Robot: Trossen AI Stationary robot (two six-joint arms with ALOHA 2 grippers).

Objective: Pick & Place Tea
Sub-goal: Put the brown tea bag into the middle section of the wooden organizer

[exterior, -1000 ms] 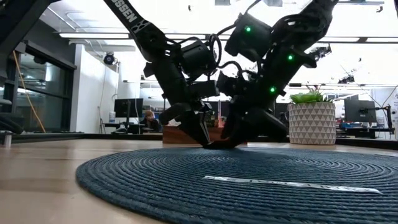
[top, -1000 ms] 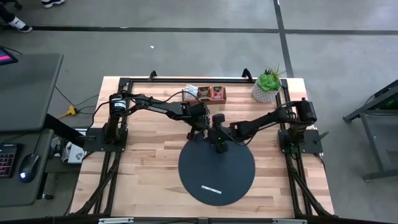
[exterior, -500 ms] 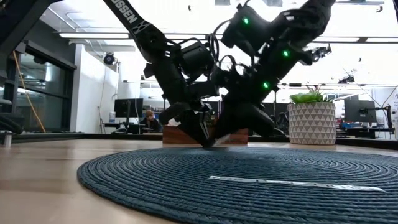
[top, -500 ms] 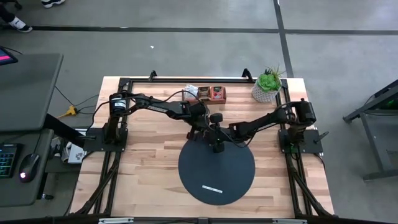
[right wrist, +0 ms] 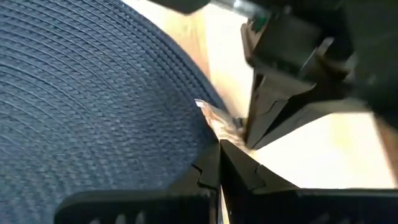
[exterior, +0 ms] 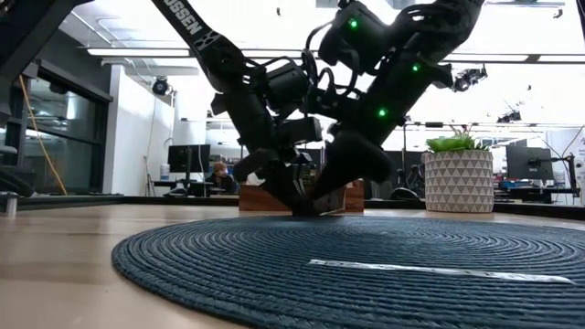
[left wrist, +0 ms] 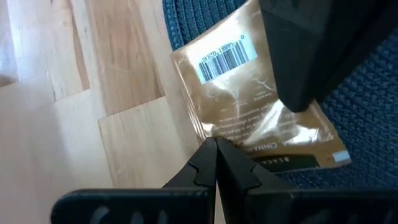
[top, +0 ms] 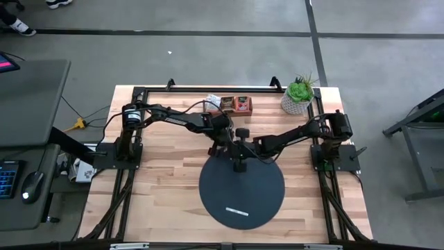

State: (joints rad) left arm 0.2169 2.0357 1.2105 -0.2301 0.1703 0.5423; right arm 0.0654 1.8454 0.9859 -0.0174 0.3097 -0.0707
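Two dark six-joint arms, black throughout

Each arm is built from matte black links joined by bulky rounded housings, and black cables are looped along the links. White block lettering is printed along the upper link of the left arm. Small green lights are lit on the joint housings of the right arm. Each arm is ended by a pincer, the left pincer (left wrist: 216, 163) and the right pincer (right wrist: 219, 163), formed of two slim, tapered black fingers.
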